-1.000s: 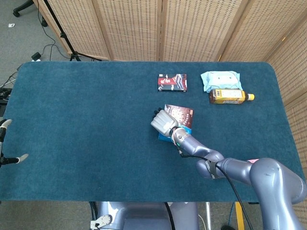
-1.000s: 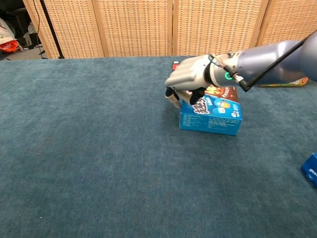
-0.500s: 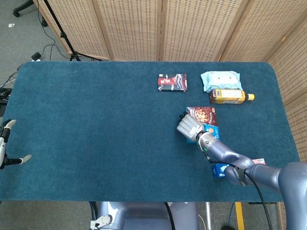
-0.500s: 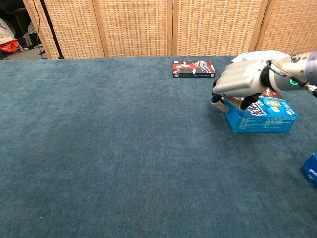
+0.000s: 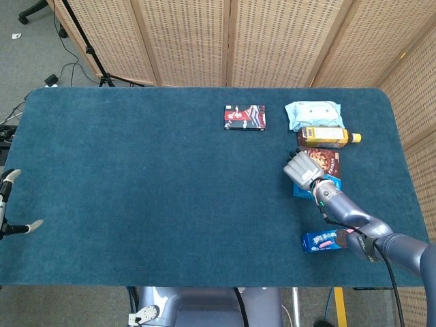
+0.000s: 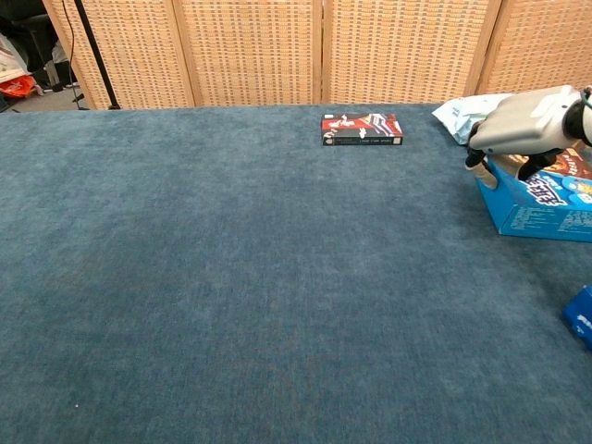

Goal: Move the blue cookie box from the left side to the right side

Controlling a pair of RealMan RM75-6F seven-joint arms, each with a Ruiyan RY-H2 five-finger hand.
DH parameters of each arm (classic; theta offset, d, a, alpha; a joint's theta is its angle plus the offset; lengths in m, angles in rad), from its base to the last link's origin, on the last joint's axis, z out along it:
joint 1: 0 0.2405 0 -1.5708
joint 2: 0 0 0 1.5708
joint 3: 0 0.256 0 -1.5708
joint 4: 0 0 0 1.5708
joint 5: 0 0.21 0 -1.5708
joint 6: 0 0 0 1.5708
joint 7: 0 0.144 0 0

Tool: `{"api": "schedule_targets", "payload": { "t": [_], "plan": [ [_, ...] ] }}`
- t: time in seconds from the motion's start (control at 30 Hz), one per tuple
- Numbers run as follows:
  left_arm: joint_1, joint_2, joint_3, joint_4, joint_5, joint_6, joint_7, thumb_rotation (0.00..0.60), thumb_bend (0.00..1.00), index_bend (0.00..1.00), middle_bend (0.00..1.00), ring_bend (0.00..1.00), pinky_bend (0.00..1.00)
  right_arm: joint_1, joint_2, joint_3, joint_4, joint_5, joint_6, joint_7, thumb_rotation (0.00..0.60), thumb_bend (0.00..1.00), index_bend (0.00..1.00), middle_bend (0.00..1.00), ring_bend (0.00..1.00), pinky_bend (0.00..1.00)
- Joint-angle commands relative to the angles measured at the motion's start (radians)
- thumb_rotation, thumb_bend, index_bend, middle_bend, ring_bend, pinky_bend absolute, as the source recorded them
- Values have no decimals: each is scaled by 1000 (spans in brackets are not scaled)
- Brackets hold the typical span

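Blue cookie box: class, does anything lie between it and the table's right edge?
Nothing visible does. The blue cookie box, gripped by the right hand, has bare cloth to its right; the bottle lies behind it, the small blue packet nearer the front.

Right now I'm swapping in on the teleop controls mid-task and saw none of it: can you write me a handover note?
Right robot hand: fingers wrapped over the left end of the blue cookie box, gripping it.
Left robot hand: at the table's far left edge, holding nothing, fingers apart.
Box: on the right side of the table, just in front of the brown bottle, apparently resting on the cloth.
Done: box is on the right side.
Left: let go and pull the right arm back.
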Motion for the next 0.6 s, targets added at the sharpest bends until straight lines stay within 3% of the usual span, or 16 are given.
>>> {"api": "schedule_targets", "payload": {
  "t": [0.03,0.37,0.6],
  "plan": [
    [3,1,2,-4,12,7,-1,600,0,0,0,0,0,-14,15,-3,-10,-11,4,11,600,1000,473,364,203,220],
    [23,9,13,-23,59,40,-13,600,0,0,0,0,0,-81,95,-4,-76,-83,66,61,600,1000,476,365,207,221],
    [35,6,20,-25,83,61,-8,600,0,0,0,0,0,-173,170,50,-159,-328,370,408,600,1000,435,291,197,221]
  ]
}}
